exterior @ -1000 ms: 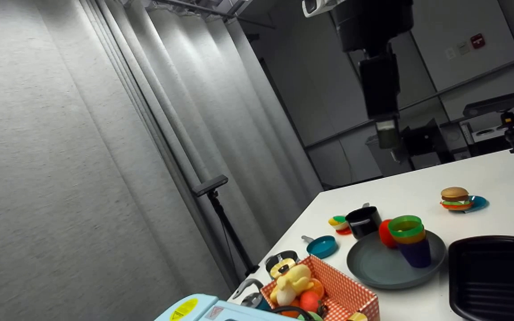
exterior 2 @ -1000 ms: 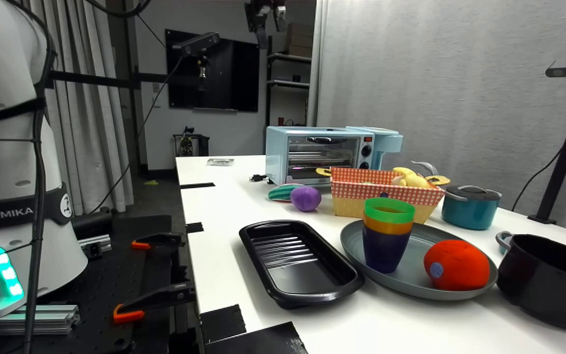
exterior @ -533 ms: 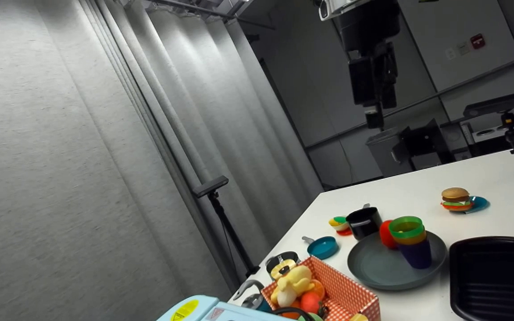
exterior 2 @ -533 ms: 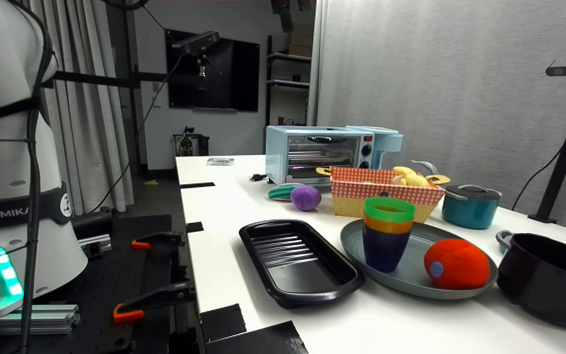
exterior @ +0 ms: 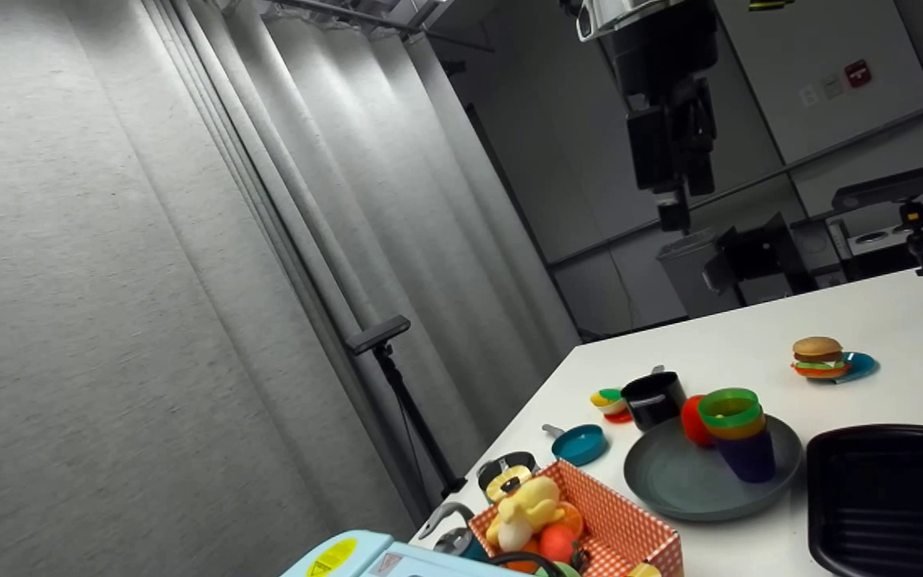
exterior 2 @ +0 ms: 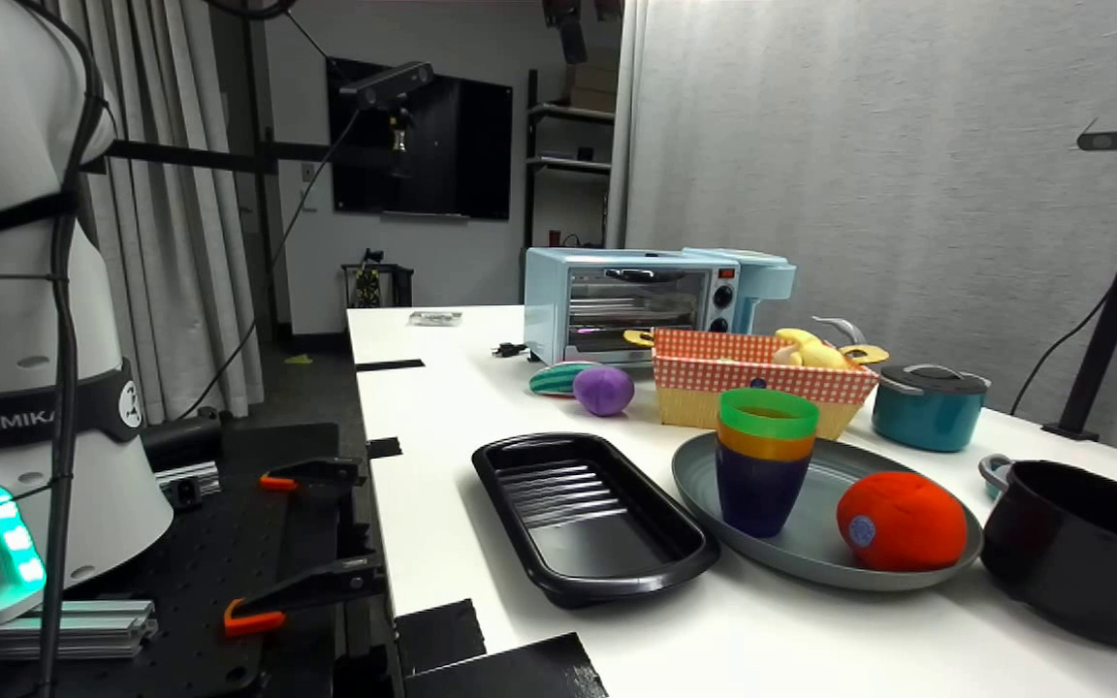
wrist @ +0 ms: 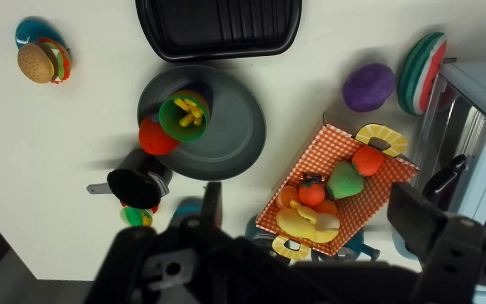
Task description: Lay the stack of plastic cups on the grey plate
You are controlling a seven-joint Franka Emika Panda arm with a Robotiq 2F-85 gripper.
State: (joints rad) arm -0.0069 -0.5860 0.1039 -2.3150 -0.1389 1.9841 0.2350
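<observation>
The stack of plastic cups (exterior: 738,433), green over orange over purple, stands upright on the grey plate (exterior: 670,489). In an exterior view the stack (exterior 2: 762,465) is toward the side of the plate (exterior 2: 845,470) nearest the black tray. In the wrist view the green cup's mouth (wrist: 175,128) shows yellow pieces inside, and the plate (wrist: 238,126) is wide and round. A red soft toy (exterior 2: 900,523) sits beside the cups on the plate. My gripper (wrist: 306,190) is open and empty, high above the table. It also shows in an exterior view (exterior: 682,204).
A black tray (exterior 2: 617,582) and a black pot (exterior 2: 1082,553) flank the plate. A checkered basket of toy food (wrist: 302,158) stands near a blue toaster oven (exterior 2: 636,301). A purple toy (exterior 2: 604,390), watermelon slice (wrist: 421,74) and toy burger (exterior: 818,357) lie around.
My gripper has risen and turned, mostly between one second and half a second ago; since then it has hardly moved. The cups, plate and red toy have not moved.
</observation>
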